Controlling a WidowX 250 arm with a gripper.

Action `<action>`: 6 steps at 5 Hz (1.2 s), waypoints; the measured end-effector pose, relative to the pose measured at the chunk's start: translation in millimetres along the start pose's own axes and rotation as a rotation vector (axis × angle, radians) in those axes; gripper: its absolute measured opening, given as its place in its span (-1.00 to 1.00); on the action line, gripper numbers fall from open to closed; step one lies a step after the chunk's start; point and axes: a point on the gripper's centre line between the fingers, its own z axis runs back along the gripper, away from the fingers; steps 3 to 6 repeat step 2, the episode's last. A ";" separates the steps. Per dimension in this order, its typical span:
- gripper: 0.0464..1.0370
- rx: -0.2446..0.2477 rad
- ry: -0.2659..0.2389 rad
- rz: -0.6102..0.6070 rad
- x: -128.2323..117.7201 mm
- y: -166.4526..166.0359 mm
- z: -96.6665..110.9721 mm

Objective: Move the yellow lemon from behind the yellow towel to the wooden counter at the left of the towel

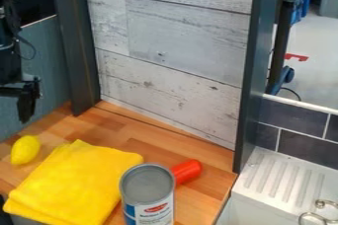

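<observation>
The black gripper (26, 101) hangs at the left edge, above the wooden counter and higher in the view than the yellow lemon (25, 150), apart from it. Beside the lemon lies a folded yellow cloth (76, 184). A can with a grey lid (147, 184) stands upright at the cloth's right edge, near the bottom of the view. From behind the can a red rounded object (188, 170) sticks out to the right, its other end hidden.
A whitewashed wood panel (175, 46) between dark posts rises behind the counter (211, 189). At the right are a white ribbed drainboard (284, 174), metal rings (320, 214) and dark tiles (307, 145). A grey-blue panel (49, 81) stands behind the gripper.
</observation>
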 end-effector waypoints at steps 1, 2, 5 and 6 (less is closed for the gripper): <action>0.93 -0.045 0.018 -0.089 -16.4 -35.7 3.7; 0.93 -0.101 0.056 -0.114 -32.0 -53.7 -0.6; 0.93 -0.101 0.056 -0.114 -32.0 -53.7 -0.6; 0.93 -0.101 0.056 -0.114 -32.0 -53.7 -0.6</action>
